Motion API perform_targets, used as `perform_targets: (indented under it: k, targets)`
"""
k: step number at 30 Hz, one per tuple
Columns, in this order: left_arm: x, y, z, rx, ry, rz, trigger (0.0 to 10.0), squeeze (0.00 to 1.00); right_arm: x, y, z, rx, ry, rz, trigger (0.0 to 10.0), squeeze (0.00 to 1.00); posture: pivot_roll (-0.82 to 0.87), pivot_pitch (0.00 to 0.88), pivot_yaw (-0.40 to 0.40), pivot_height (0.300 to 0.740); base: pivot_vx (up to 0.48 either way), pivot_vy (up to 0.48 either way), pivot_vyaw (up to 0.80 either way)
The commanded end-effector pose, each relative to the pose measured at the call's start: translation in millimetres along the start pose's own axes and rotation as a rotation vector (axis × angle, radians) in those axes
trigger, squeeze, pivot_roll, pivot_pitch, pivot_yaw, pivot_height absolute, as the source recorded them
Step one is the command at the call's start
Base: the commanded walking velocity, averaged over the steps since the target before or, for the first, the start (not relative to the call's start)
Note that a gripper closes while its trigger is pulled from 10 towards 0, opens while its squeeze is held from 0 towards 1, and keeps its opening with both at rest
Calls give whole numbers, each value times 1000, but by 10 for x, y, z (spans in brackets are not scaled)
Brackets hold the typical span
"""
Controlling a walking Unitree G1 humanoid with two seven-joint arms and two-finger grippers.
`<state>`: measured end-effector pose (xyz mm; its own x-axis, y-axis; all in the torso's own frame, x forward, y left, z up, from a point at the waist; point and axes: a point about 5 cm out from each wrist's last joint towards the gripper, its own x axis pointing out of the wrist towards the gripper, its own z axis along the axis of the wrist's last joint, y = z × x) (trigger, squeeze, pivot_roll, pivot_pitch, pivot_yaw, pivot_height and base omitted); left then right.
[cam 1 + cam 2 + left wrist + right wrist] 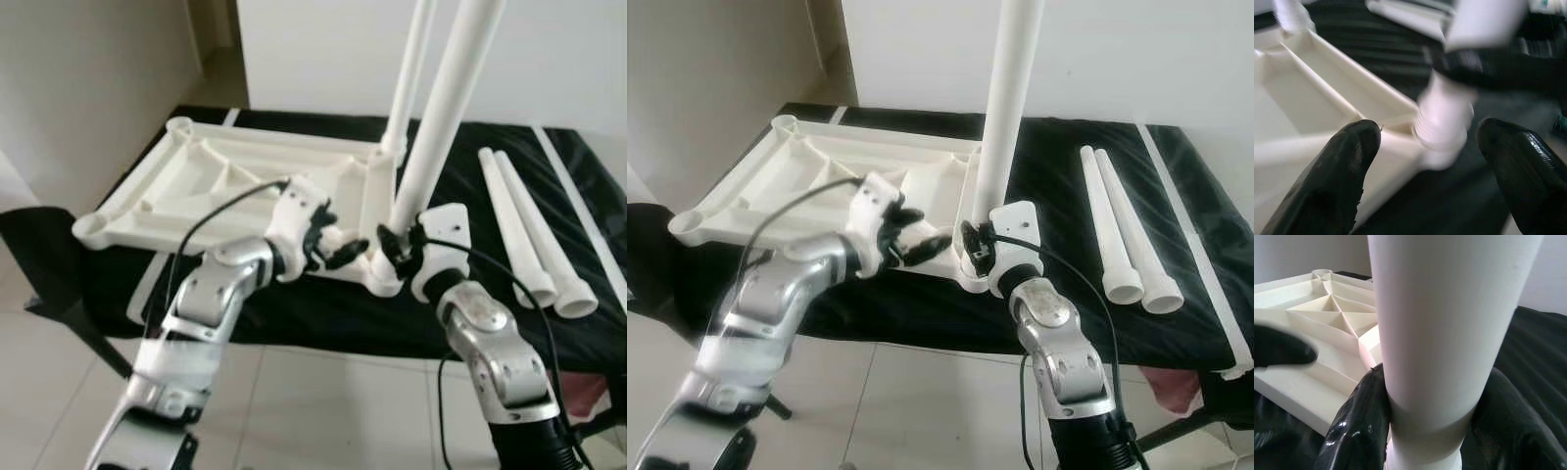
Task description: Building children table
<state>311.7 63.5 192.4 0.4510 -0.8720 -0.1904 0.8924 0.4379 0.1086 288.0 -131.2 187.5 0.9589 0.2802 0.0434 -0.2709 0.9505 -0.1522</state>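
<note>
Nearest, reaching in from the right: right gripper (400, 245), fingers clasped around the base of an upright white leg (446, 108) where it enters the near corner socket of the tabletop (211, 181). In the right wrist view, both black fingers (1359, 423) pressed against the leg's sides just above the socket.

Beside it, from the left: left gripper (345, 250), forearm bent inward over the tabletop's near edge, fingers spread and holding nothing, tips close to the same corner. In the blurred left wrist view, the leg's base (1444, 125) between the two parted fingers (1334, 176), apparently without contact.

Upturned on black cloth (323, 308): white ribbed tabletop, underside up, open sockets at its left corners.

Farther back, in the left eye view: second leg (411, 69) upright at the far right corner.

Right, on the cloth: two loose legs (519, 230) lying side by side.
</note>
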Motion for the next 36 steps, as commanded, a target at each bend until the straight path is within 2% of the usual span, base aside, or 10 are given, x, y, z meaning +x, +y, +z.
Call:
perform_targets:
  k: [1, 7, 17, 20, 24, 28, 36]
  targets:
    - [-30, -89, -48, 26, 31, -107, 10000, 0, -41, -24, -224, 1, 111, -7, 10000, 0, 2, 41, 22, 740, 0, 0, 0]
    - [-116, -247, -248, 37, 120, -184, 10000, 0, -67, -72, -228, -29, 89, 18, 10000, 0, 4, 44, 13, 740, 0, 0, 0]
    - [-98, -373, -158, 36, 95, -229, 10000, 0, -94, -81, -299, -60, 86, 65, 10000, 0, 5, 54, 11, 740, 0, 0, 0]
    - [-99, -371, -105, 31, 80, -213, 10000, 0, -116, -114, -399, 36, 112, 49, 10000, 0, 7, 60, 12, 740, 0, 0, 0]
    - [-103, -369, -101, 32, 79, -212, 10000, 0, -113, -125, -413, 63, 116, 42, 10000, 0, 7, 60, 12, 740, 0, 0, 0]
    - [-102, -358, -72, 28, 70, -201, 10000, 0, -35, -192, -477, 156, 155, -11, 10000, 0, 6, 62, 14, 740, 0, 0, 0]
    - [-102, -358, -48, 18, 59, -189, 10000, 0, 115, -258, -439, 211, 207, -73, 10000, 0, 9, 61, 9, 740, 0, 0, 0]
